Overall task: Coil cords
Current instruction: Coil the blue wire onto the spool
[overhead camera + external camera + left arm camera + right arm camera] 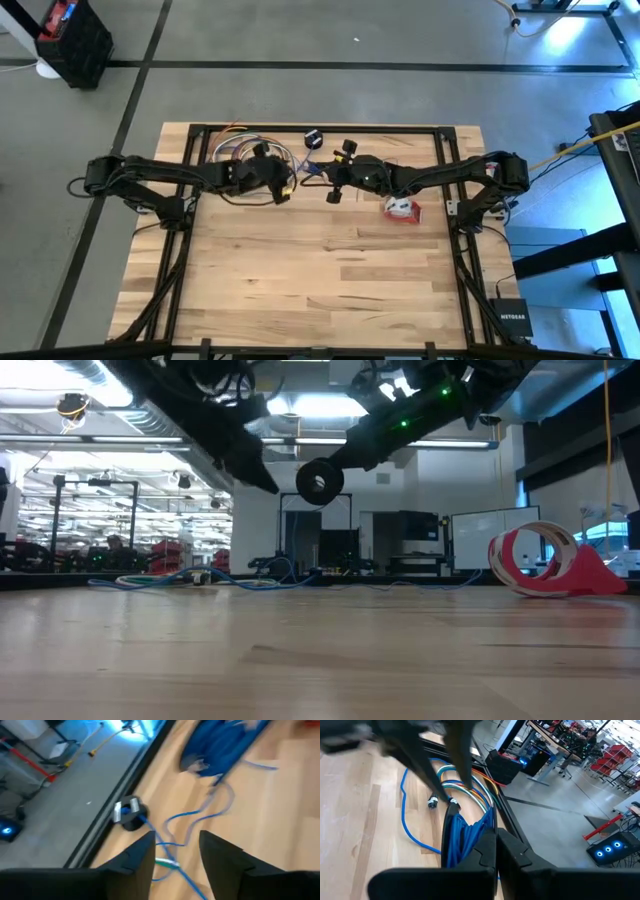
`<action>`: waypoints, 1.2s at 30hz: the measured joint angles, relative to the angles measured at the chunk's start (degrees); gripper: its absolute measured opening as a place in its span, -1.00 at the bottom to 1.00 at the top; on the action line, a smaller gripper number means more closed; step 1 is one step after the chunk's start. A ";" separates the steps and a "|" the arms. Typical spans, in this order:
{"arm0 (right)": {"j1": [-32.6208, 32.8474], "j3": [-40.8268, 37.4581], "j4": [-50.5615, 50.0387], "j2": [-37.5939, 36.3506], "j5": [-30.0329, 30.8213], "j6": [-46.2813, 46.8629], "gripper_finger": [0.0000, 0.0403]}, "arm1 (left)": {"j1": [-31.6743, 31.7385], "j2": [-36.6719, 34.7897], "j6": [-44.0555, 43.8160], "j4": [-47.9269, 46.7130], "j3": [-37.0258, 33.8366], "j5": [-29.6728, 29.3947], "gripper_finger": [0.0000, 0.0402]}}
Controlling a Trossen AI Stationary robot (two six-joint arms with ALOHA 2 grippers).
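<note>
My left claw (176, 851) gapes empty over the blue cord (175, 822); right claw (496, 851) clamps the coil (462, 837). Next: regrasp slack at twelve o'clock.

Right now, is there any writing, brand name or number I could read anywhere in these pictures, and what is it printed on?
"NETGEAR": on the small black box on the table top, at its right-hand near corner.
The red-and-white tape dispenser carries no lettering I can read.
Signs in the room behind are too blurred to read.
</note>
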 joint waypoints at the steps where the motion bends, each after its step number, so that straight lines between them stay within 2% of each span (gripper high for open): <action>1: 0.00 0.00 -0.11 0.00 0.00 0.00 -0.99 | 1.25 0.34 0.70 0.93 -0.46 0.05 -0.25; 4: 0.00 0.00 -0.41 0.00 0.00 -0.02 -0.99 | 6.04 1.17 2.98 2.54 -2.39 1.11 -0.19; 11: 0.00 0.04 0.09 0.00 -0.02 -0.26 -0.99 | 16.23 9.11 10.53 4.98 -2.86 12.93 -0.18; 18: 0.00 0.04 -0.78 0.00 0.50 -0.28 -0.99 | 17.83 18.88 17.50 8.79 0.11 13.68 -0.18; 23: 0.02 0.04 -1.84 0.00 1.26 -0.28 -0.99 | 18.05 22.06 21.16 16.55 0.74 13.49 -0.18; 26: 0.00 0.04 -1.95 0.00 1.57 -0.28 -0.99 | 18.15 22.31 21.46 16.52 0.81 13.23 -0.21; 29: 0.00 0.04 -2.03 -0.02 1.57 -0.27 -0.99 | 17.66 21.80 21.98 14.71 0.90 13.25 -0.39; 34: 0.02 0.04 -1.98 -0.02 1.56 -0.25 -0.99 | 17.54 21.74 23.75 14.63 0.92 13.33 -0.91; 36: 0.01 0.04 -1.96 -0.02 1.60 -0.20 -0.99 | 17.55 21.74 23.69 14.15 0.92 13.28 -0.95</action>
